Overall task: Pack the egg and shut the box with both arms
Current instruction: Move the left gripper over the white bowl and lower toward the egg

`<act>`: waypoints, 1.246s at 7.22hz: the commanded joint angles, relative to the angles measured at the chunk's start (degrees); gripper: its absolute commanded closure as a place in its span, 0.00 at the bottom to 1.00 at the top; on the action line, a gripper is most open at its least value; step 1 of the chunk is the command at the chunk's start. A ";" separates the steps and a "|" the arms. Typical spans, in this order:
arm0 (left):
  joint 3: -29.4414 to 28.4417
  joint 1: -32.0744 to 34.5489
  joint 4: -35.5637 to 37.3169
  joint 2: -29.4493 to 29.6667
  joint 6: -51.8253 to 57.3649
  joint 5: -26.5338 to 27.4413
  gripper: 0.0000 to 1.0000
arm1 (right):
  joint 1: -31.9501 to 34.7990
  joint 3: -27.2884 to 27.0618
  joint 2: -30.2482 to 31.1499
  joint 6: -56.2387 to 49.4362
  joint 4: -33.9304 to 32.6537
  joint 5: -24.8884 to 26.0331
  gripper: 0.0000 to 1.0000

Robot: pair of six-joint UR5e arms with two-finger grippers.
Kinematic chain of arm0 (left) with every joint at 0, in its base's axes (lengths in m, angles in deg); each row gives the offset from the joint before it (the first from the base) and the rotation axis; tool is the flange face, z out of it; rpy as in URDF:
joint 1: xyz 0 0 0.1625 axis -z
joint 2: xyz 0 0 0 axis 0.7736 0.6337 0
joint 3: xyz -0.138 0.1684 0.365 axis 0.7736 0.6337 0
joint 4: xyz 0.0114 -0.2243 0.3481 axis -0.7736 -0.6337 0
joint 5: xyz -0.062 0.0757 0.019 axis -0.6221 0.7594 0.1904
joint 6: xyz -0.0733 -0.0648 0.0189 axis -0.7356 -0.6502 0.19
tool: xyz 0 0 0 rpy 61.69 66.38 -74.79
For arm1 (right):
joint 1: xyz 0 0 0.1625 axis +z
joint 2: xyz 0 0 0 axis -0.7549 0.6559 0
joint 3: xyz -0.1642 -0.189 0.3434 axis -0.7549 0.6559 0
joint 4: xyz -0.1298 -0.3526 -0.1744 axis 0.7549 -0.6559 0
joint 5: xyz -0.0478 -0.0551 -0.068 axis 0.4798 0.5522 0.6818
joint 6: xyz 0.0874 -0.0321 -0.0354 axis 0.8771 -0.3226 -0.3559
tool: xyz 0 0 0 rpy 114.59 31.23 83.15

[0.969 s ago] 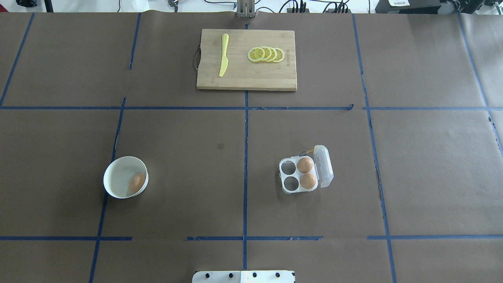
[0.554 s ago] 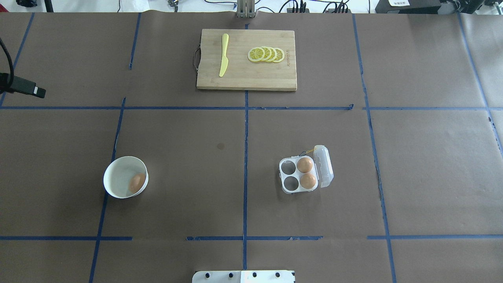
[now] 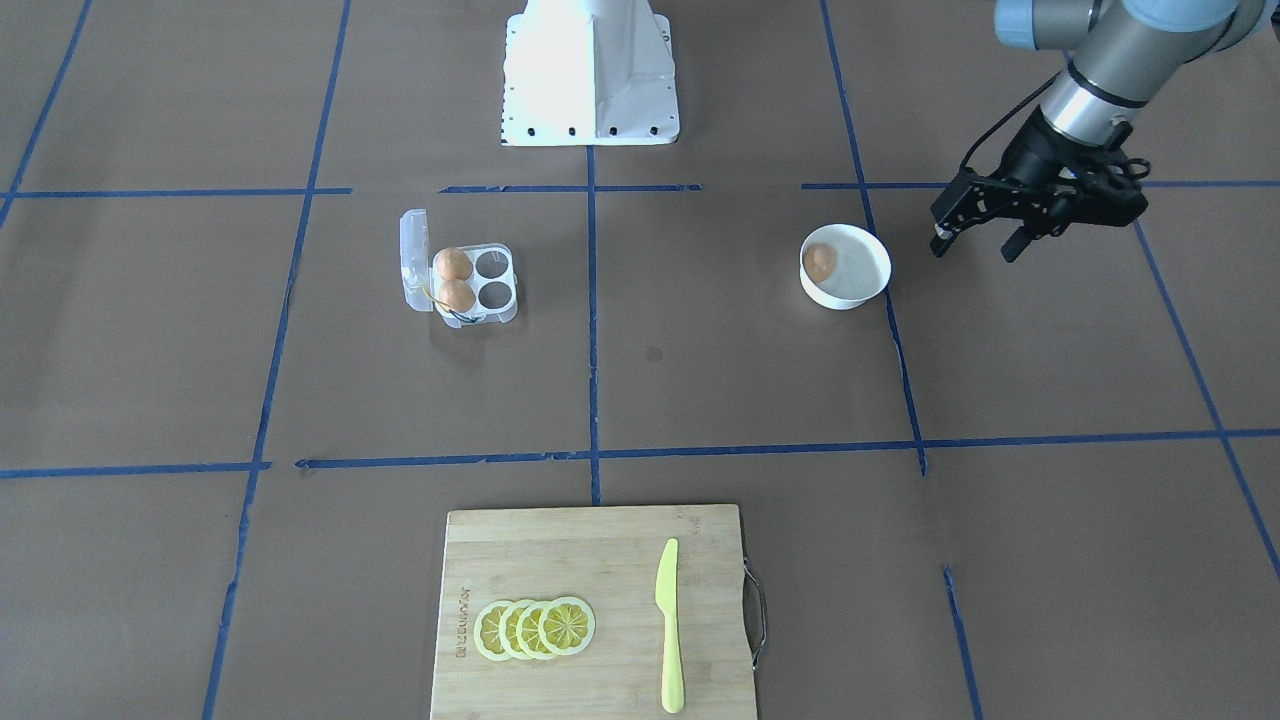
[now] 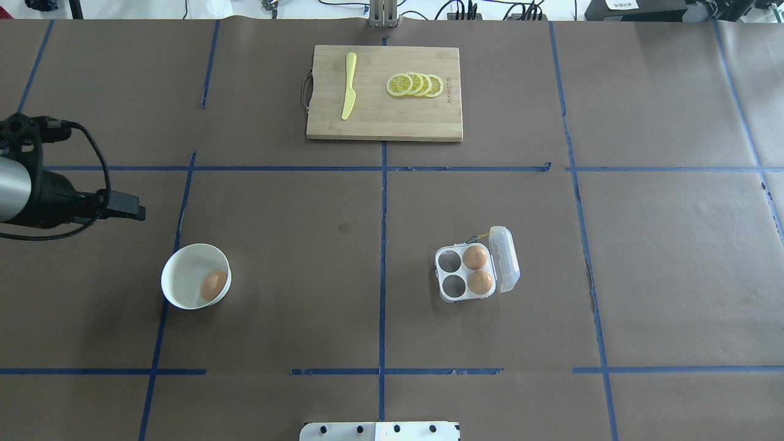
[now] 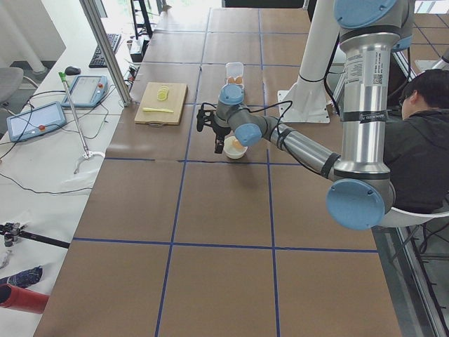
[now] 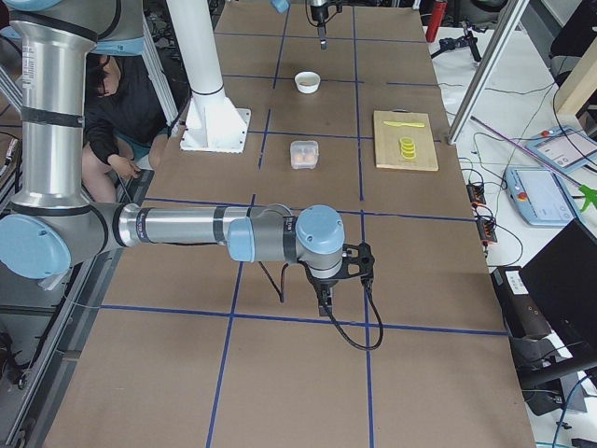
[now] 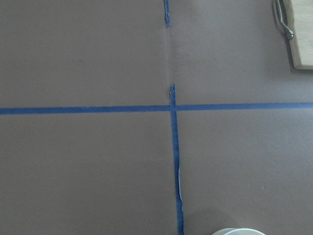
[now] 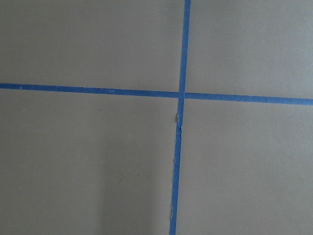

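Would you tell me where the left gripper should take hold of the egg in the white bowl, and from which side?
Grip the egg at its middle, across its short axis, coming straight down from above. It lies against the wall of the white bowl nearest the box, so the rim blocks a sideways approach; the open left gripper should probably close along that wall.

Small orange-brown egg (image 4: 213, 285), on its side inside white bowl (image 4: 177, 275), against the rim nearer the worktop's (image 4: 306, 306) middle. Clear four-cup box (image 4: 454, 271) on worktop's right half, well apart from bowl; lid (image 4: 505, 257) open, standing along the outer side; two brown eggs (image 4: 475, 257) in the cups beside the lid, other two cups empty; yellow string (image 4: 484, 234) at far corner. Left arm (image 4: 18, 190) above worktop near bowl, end effector (image 3: 972, 252) with fingers apart.
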 commanded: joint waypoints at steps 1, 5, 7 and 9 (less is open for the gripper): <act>-1.14 -6.82 0.15 2.45 -6.21 4.43 0.19 | -0.03 -0.24 0.32 0.12 -0.01 -0.33 0.00; -6.49 -11.06 0.24 5.96 -6.13 4.54 0.24 | -0.03 -0.33 0.23 0.03 -0.01 -0.51 0.00; -6.42 -12.11 0.24 6.59 -6.12 4.45 0.23 | -0.03 -0.33 0.14 0.03 -0.01 -0.60 0.00; -6.68 -13.34 0.33 6.59 -6.12 4.45 0.23 | -0.03 -0.15 0.14 0.03 -0.01 -0.60 0.00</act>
